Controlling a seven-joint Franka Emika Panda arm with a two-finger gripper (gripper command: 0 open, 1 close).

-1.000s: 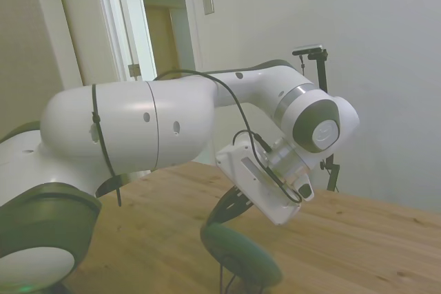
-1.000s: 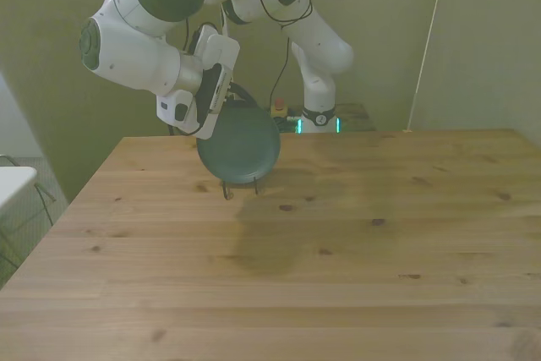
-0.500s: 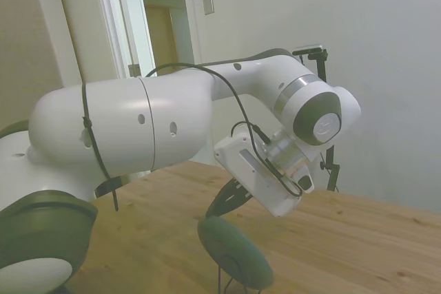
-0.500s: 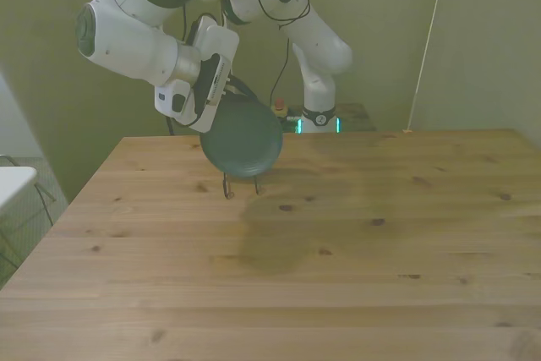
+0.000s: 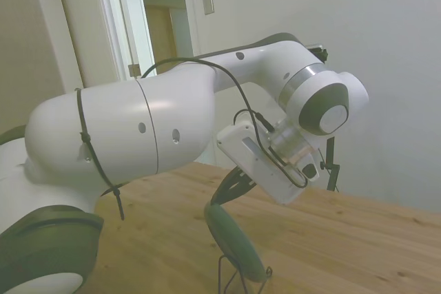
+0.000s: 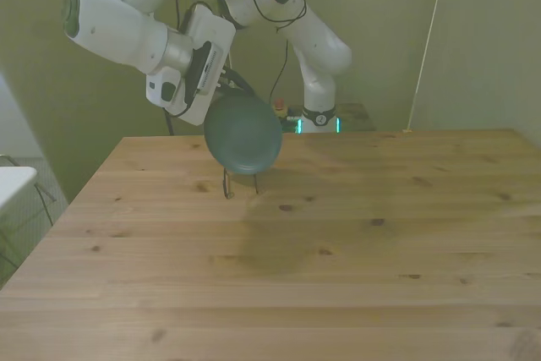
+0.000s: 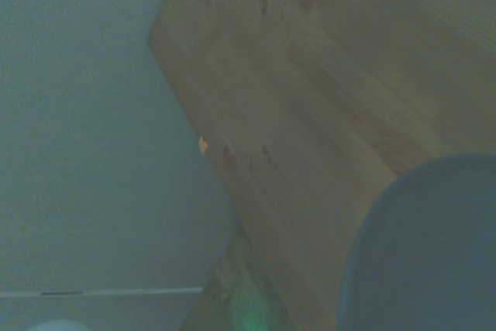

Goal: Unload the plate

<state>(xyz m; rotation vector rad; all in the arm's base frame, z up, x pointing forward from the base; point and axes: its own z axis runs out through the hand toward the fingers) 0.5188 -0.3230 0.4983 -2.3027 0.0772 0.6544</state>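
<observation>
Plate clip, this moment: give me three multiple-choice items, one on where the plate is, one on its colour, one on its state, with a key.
1. Where is the plate?
A. flat at the table's middle
B. by the wire rack near the table's far edge
C. on the floor

2. What colour is the plate?
A. white
B. red
C. dark green

3. How does the plate sit?
A. on edge, tilted
B. flat, face down
C. stacked on another plate

Key: 1 B, the plate is just above the wire rack at the far side of the table. 2 C, its face reads dark green. 3 A, the side view shows it edge-on and leaning, below the gripper.
</observation>
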